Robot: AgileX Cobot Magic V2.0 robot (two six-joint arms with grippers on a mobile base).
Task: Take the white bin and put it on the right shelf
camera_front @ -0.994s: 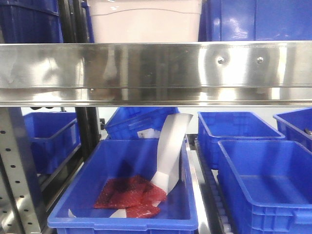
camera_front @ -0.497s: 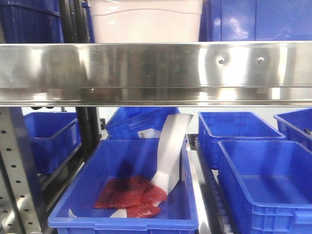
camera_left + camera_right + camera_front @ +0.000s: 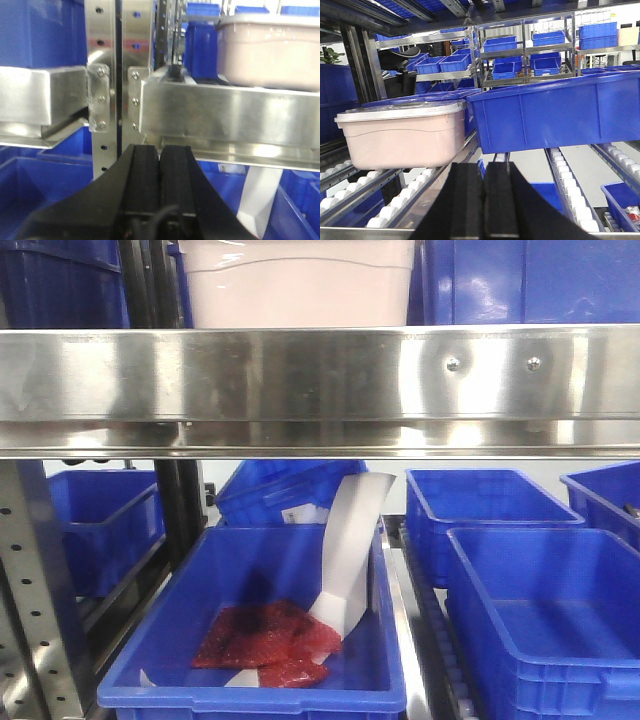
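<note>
White bin [image 3: 402,132] sits on roller track of right shelf [image 3: 320,390], lid on. Right wrist view alone shows full bin side; blue tote [image 3: 560,115] just beside at 3 o'clock. Front view shows only bin base above rail, plus lower blue bin [image 3: 260,630] holding red packets [image 3: 268,638] at 6 o'clock. Left gripper [image 3: 160,165] jaws pressed together, empty. Right gripper [image 3: 482,192] likewise closed, empty.

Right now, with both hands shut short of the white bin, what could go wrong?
The white bin sits on rollers, so a push may roll it away. A blue bin stands close beside it, leaving the right hand little room. The left hand faces the steel rail and could strike it.
</note>
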